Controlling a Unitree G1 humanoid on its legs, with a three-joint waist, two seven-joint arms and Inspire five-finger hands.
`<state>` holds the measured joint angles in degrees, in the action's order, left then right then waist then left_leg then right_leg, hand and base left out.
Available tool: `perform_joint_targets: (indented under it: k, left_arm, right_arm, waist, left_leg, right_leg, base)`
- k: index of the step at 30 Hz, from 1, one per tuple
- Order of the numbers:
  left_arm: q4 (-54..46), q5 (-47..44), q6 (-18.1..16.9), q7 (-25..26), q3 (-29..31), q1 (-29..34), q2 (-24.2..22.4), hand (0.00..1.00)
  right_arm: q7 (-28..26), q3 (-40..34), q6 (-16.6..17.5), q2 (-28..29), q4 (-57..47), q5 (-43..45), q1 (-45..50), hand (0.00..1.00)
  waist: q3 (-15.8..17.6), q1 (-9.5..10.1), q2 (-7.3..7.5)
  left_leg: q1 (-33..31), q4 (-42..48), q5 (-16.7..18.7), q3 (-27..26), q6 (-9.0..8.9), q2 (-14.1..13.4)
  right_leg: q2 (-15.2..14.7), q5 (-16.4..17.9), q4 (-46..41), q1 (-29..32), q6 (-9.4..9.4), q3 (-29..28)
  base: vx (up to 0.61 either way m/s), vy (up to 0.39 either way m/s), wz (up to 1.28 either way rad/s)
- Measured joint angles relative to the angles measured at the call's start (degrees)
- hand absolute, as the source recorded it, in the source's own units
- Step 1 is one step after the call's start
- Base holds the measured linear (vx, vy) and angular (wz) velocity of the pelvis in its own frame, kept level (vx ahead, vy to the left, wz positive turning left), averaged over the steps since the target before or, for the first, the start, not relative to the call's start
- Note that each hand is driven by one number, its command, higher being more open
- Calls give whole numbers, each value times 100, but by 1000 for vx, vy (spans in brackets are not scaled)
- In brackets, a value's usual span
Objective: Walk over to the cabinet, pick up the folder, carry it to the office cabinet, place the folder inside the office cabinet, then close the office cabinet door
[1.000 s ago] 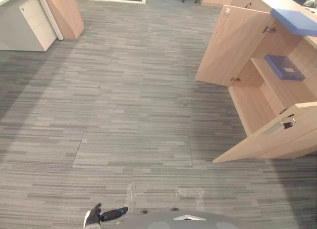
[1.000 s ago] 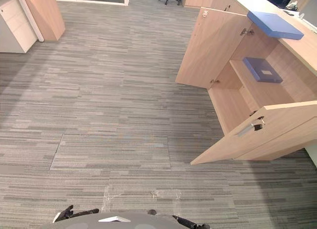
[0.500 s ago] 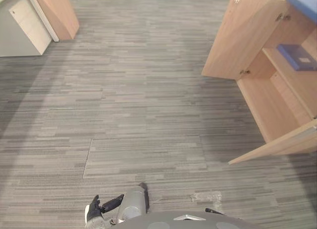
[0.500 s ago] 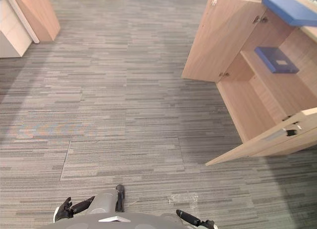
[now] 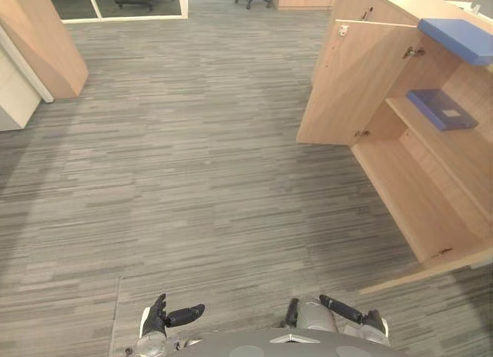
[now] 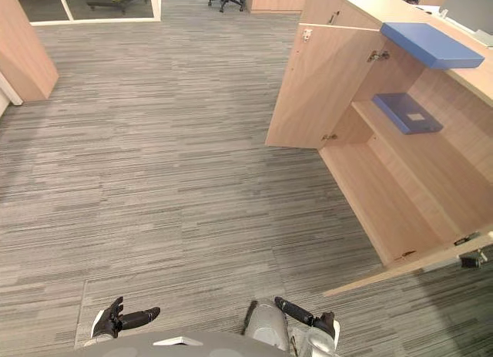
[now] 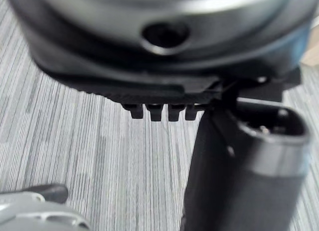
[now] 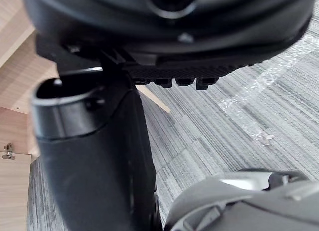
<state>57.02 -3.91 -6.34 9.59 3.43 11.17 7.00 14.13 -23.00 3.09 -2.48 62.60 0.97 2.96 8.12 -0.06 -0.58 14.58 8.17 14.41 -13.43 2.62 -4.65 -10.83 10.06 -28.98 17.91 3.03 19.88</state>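
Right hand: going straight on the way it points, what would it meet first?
Likely just the carpet floor; the right hand points away from the open office cabinet. Depth unclear.

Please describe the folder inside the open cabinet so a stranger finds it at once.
Go to the wooden cabinet on the right, doors open. On its shelf lies a flat dark blue folder with a small white label. The lighter blue folder rests on top, not inside.
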Motion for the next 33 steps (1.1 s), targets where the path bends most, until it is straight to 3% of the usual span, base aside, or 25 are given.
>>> perform_joint_targets:
  k: [1,2,3,5,7,8,9,10,12,15,17,18,21,22,23,24,26,27,28,29,30,31,32,33]
  left_arm:
    - [3,6,-5,0,65,14,39,100]
    - [158,26,1,25,206,-95,9,100]
    - [240,34,11,65,221,-136,-99,100]
    - [328,237,13,122,392,-185,-299,100]
    - [296,234,9,117,603,-195,-320,100]
    - [202,229,11,122,868,-196,-351,100]
    - [64,144,13,155,1114,-184,-445,100]
    - [1,83,13,187,1200,-167,-456,100]
    - [-133,-114,13,218,1319,-153,-490,100]
    - [-346,-249,-22,256,1311,-141,-468,100]
    - [-394,-280,-86,287,1310,-148,-510,100]
    - [-392,-280,-93,300,1292,-149,-526,100]
    - [-336,-303,-89,312,1271,-129,-636,100]
    - [-272,-396,-85,304,1311,-111,-650,100]
    - [-228,-474,-83,292,1314,-111,-649,100]
    - [-121,-499,-80,279,1332,-114,-647,100]
    - [34,-497,-71,231,1453,-138,-589,100]
    - [175,-498,-50,150,1573,-201,-583,100]
    - [221,-496,-37,113,1567,-223,-565,100]
    - [268,-495,10,13,1562,-227,-550,100]
    - [384,-512,23,-103,1549,-223,-507,100]
    - [456,-529,28,-165,1522,-222,-469,100]
    - [584,-555,48,-253,1424,-221,-396,100]
    - [642,-557,46,-308,1424,-218,-373,100]
  right_arm:
    - [9,114,5,26,13,-8,10,100]
    - [-38,104,3,-1,21,0,-33,100]
    - [-25,111,5,-93,22,-21,-91,100]
    - [-12,160,-7,-162,29,-65,-188,100]
    - [2,145,-38,-138,64,-64,-194,100]
    - [19,158,-75,-106,58,-60,-149,100]
    - [55,187,-105,-105,56,-51,-95,100]
    - [101,219,-118,-112,51,-46,-75,100]
    - [186,321,-113,-117,50,-47,-19,100]
    - [250,558,-109,-92,166,-47,-39,100]
    - [259,546,-114,-117,405,-5,-202,100]
    - [255,538,-110,-108,469,3,-283,100]
    - [237,432,-91,-7,461,50,-330,100]
    - [241,350,-88,30,461,71,-314,100]
    - [243,316,-90,42,458,76,-295,100]
    - [238,270,-95,56,420,70,-253,100]
    - [187,134,-109,145,400,29,-248,100]
    - [50,-9,-113,222,363,-15,-236,100]
    - [7,-26,-119,217,298,-19,-222,100]
    - [-50,-83,-124,215,220,-23,-191,100]
    - [-130,-225,-111,237,137,-13,-182,100]
    - [-151,-277,-109,243,93,-4,-189,100]
    - [-201,-327,-99,233,38,0,-197,100]
    - [-244,-326,-90,232,44,3,-198,100]
  waist:
    - [5,-18,140]
    - [72,-2,115]
    - [101,3,-8]
    - [98,-9,-183]
    - [79,-11,-193]
    - [95,-14,-166]
    - [106,-5,-185]
    - [112,38,-203]
    - [180,167,-167]
    - [229,228,63]
    - [258,367,106]
    - [274,414,98]
    - [263,461,22]
    - [240,466,23]
    - [202,471,10]
    - [110,466,-51]
    - [56,498,91]
    - [45,523,101]
    - [50,517,97]
    - [64,508,70]
    - [74,467,58]
    - [76,431,58]
    - [85,311,24]
    - [68,270,47]
  left_leg:
    - [159,-144,61,68,-220,57]
    - [350,-215,240,179,-535,-6]
    - [397,-262,242,168,-587,-133]
    - [372,-154,168,157,-693,-431]
    - [49,681,162,377,-698,-754]
    - [-496,1860,101,705,-655,-1011]
    - [-1135,3243,-280,1050,-469,-1250]
    - [-1428,3869,-502,1196,-357,-1355]
    - [-2156,5404,-506,1354,-417,-1531]
    - [-2869,5440,-173,1027,-437,-1150]
    - [-3033,4505,91,867,-483,-860]
    - [-3057,3604,116,953,-522,-653]
    - [-3009,1387,-271,1736,-702,-231]
    - [-2998,1079,-613,1986,-737,-122]
    - [-2990,1048,-772,2036,-730,-80]
    - [-2924,1077,-1155,1967,-745,-13]
    - [-2881,1370,-886,1394,-556,30]
    - [-2761,1562,-598,959,-391,26]
    - [-2656,1582,-481,794,-338,30]
    - [-2450,1575,-323,555,-276,38]
    - [-2146,1553,-141,219,-184,67]
    - [-1993,1554,-64,75,-141,90]
    - [-1727,1538,44,-157,-46,147]
    - [-1446,1412,64,-366,-12,182]
  right_leg:
    - [59,-619,974,-17,6,-210]
    - [150,-1329,997,-9,-340,-343]
    - [246,-1235,918,8,-356,-284]
    - [485,-736,615,125,-442,-198]
    - [679,-451,569,-19,-577,-36]
    - [823,-373,680,-228,-647,105]
    - [1033,-277,804,-455,-752,200]
    - [1152,-227,853,-579,-791,203]
    - [1419,-42,1007,-1048,-883,163]
    - [1473,-2,1507,-1677,-844,4]
    - [1473,-42,1699,-1894,-778,-280]
    - [1473,-32,1779,-2003,-740,-510]
    - [1438,73,1926,-2183,-556,-1046]
    - [1382,159,1916,-2242,-435,-1275]
    - [1354,205,1914,-2256,-365,-1395]
    - [1271,279,1891,-2280,-239,-1620]
    - [992,328,1698,-2210,-96,-1905]
    - [829,370,1324,-2058,-21,-2035]
    - [759,397,1011,-1929,22,-2020]
    - [665,408,385,-1677,14,-1983]
    - [445,368,-665,-1294,-83,-1809]
    - [288,300,-1135,-1130,-210,-1617]
    - [-121,186,-1788,-982,-458,-1003]
    - [-424,182,-1995,-973,-472,-441]
  base:
    - [472,-356,24]
    - [475,-346,10]
    - [299,-227,-3]
    - [298,-262,-7]
    - [346,-358,16]
    - [290,-336,26]
    - [354,-364,19]
    - [245,-194,-1]
    - [292,-184,-11]
    - [275,-154,-6]
    - [223,-52,-68]
    - [320,64,-102]
    - [323,148,-98]
    - [320,208,-95]
    - [382,257,-93]
    - [340,242,-74]
    - [473,362,-118]
    - [460,390,-139]
    - [370,371,-134]
    - [184,233,-118]
    - [164,222,-115]
    - [184,240,-102]
    - [193,241,-82]
    - [186,214,-76]
